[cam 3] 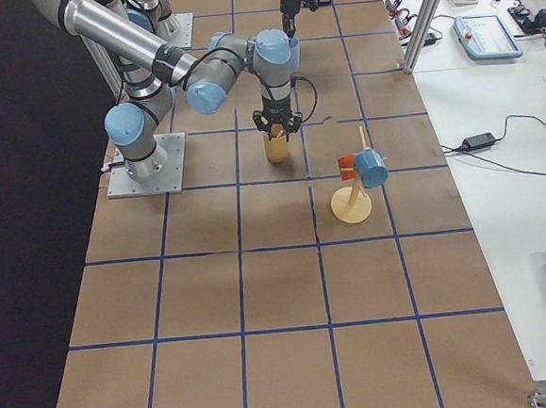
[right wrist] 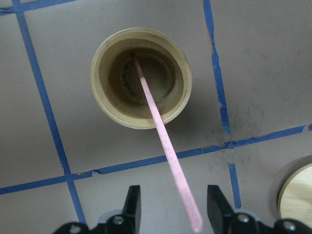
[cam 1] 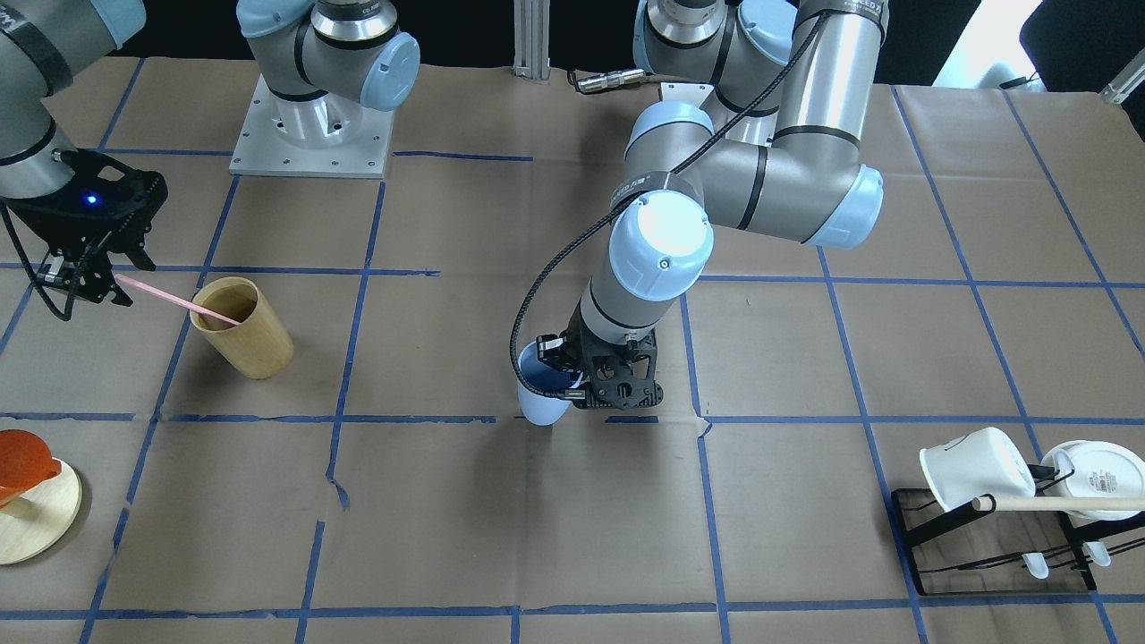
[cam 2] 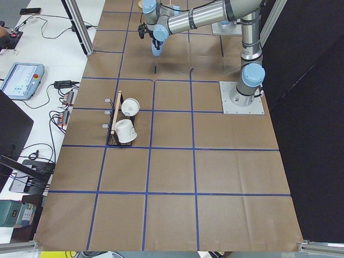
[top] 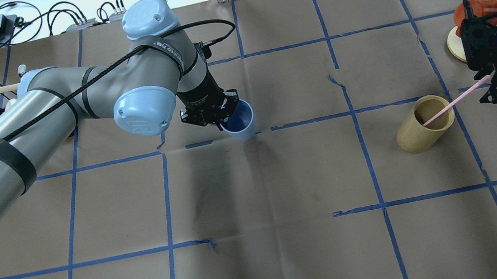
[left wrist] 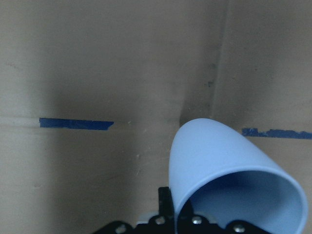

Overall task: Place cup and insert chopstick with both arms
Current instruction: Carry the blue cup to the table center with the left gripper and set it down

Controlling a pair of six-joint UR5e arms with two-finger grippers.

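The light-blue cup (top: 239,122) is tilted and held by its rim in my left gripper (top: 224,115), which is shut on it near the table's middle, low over the paper; it also shows in the front view (cam 1: 541,394) and the left wrist view (left wrist: 214,156). The thin pale-pink chopstick (top: 454,103) leans in the tan wooden cup (top: 417,136), lower end on the cup's bottom (right wrist: 161,126). My right gripper (right wrist: 174,214) is open, its fingers well apart on either side of the stick's upper end, not touching it. It is at the left in the front view (cam 1: 89,282).
A black rack (cam 1: 930,537) holds white mugs (cam 1: 975,465) and a wooden rod (cam 1: 1055,504) on my left side. A wooden stand (cam 1: 36,523) with an orange cup (cam 1: 27,456) is beside my right gripper. Blue tape lines cross the brown paper.
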